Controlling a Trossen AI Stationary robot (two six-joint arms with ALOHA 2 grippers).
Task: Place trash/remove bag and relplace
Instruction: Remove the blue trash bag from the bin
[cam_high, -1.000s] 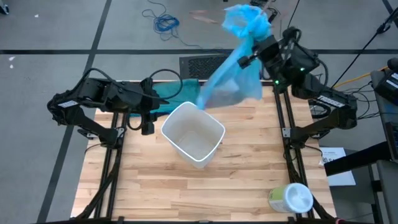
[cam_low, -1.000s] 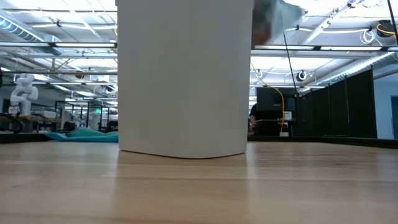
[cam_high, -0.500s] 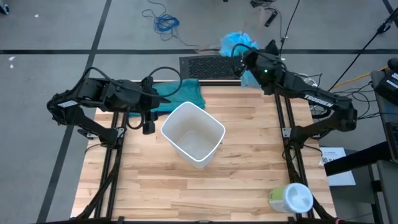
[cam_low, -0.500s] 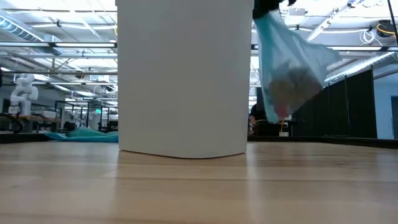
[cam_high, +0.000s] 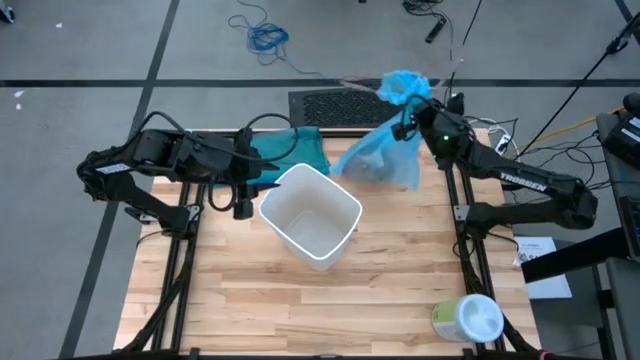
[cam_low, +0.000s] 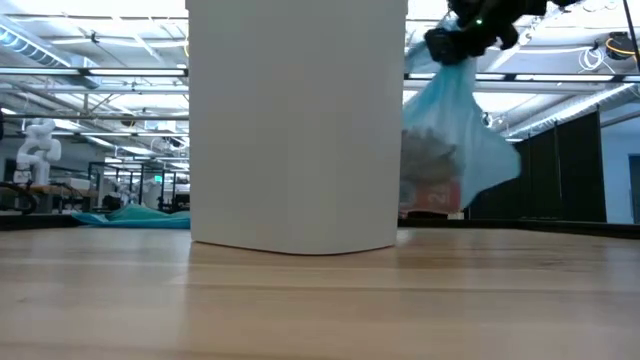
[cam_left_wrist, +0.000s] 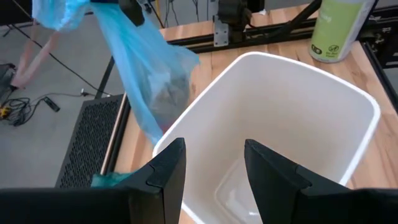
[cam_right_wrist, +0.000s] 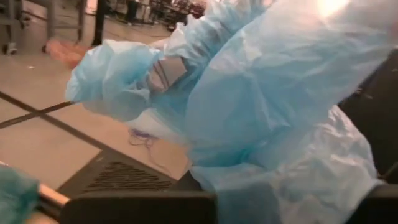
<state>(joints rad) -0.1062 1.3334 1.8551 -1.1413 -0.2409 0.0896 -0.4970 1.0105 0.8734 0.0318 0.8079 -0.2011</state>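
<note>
The white bin (cam_high: 310, 215) stands upright mid-table, its inside bare in the left wrist view (cam_left_wrist: 280, 124). My left gripper (cam_high: 240, 190) is open just left of the bin's rim, touching nothing. My right gripper (cam_high: 409, 117) is over the table's far right part, shut on the light-blue bag (cam_high: 380, 160). In the low view the bag (cam_low: 450, 150) hangs beside the bin (cam_low: 297, 120). Brown paper wads and something red, the trash (cam_low: 430, 190), show through its lower part. My right gripper holds the bag by its gathered neck (cam_low: 455, 65), just below the bunched open end (cam_high: 403, 88). The fingers come at it roughly level from the table's right. The bag hangs below them, its bottom (cam_low: 430, 208) just above the table's far part.
A darker teal-green bag (cam_high: 290, 150) lies on the table's far side behind the bin. A white-and-green wipes tub (cam_high: 468, 320) stands at the near right corner. A black floor grate (cam_high: 330, 105) lies beyond the far edge.
My right gripper, still shut on the bag, has come down and drawn toward the table's far right part. The bag swung away from the bin, out past the far edge, and now hangs lower, beside the bin.
</note>
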